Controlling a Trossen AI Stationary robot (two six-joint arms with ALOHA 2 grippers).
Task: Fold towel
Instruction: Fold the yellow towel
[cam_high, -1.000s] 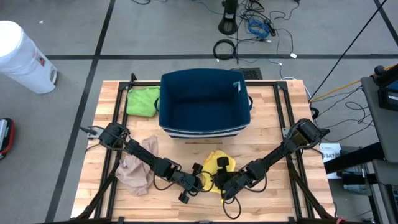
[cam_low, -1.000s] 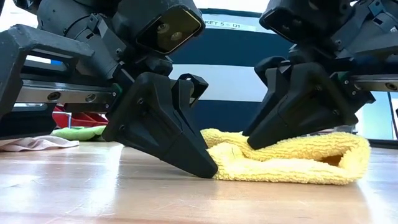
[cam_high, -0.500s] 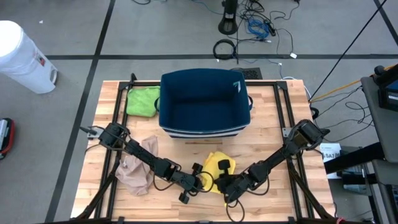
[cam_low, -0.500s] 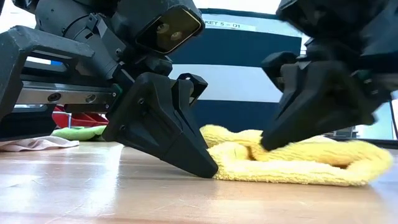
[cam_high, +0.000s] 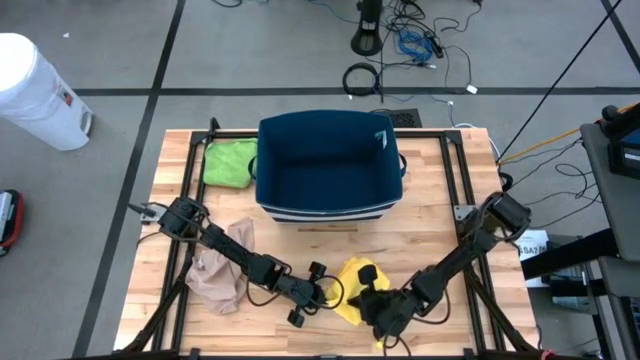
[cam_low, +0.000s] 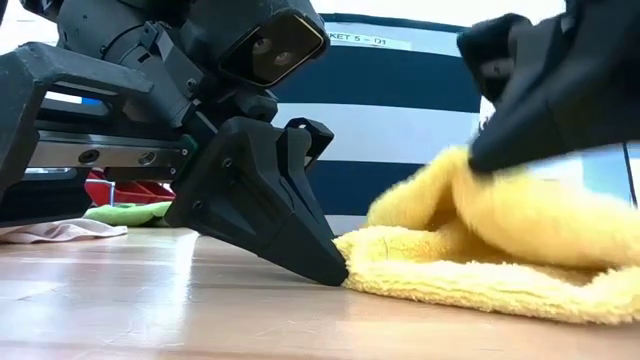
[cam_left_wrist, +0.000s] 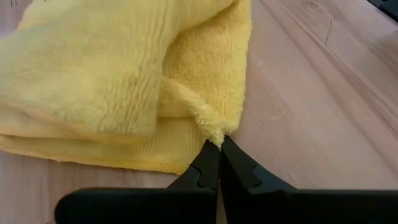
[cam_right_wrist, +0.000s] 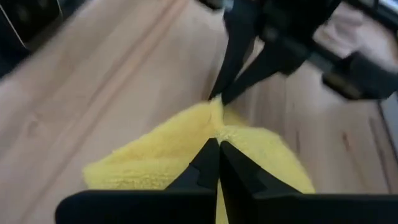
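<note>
A yellow towel (cam_high: 356, 282) lies bunched on the wooden table near its front edge; its underside rests on the wood (cam_low: 470, 285). My left gripper (cam_high: 327, 291) is at the towel's left side, low on the table, shut on a corner of it. My right gripper (cam_high: 378, 303) is at the towel's near right side, shut on a raised part of the towel (cam_low: 470, 185). The right wrist view shows my left gripper (cam_right_wrist: 217, 96) just beyond the towel. My left gripper pinches a small corner tuft of the towel (cam_left_wrist: 214, 132) between its two fingertips. The fingers (cam_low: 300, 250) slant down from the table's left, their ends at the table top. That corner stays down at the wood. My right gripper pinches a bunched ridge of the towel (cam_right_wrist: 219, 132) between its two fingers, coming from the near right. The held part (cam_low: 500, 200) is lifted above the layers that lie on the table; one layer or several, I cannot tell.
A navy bin (cam_high: 330, 170) stands at the table's far middle. A green cloth (cam_high: 230, 162) lies left of it, and a beige cloth (cam_high: 222, 265) lies at the near left under my left arm. A white bucket (cam_high: 35, 90) stands on the floor.
My right gripper has gone up and toward the table's near edge, now shut on the towel. The held part of the towel has risen and been drawn over toward the near edge, while the corner in my left gripper has stayed down on the table.
</note>
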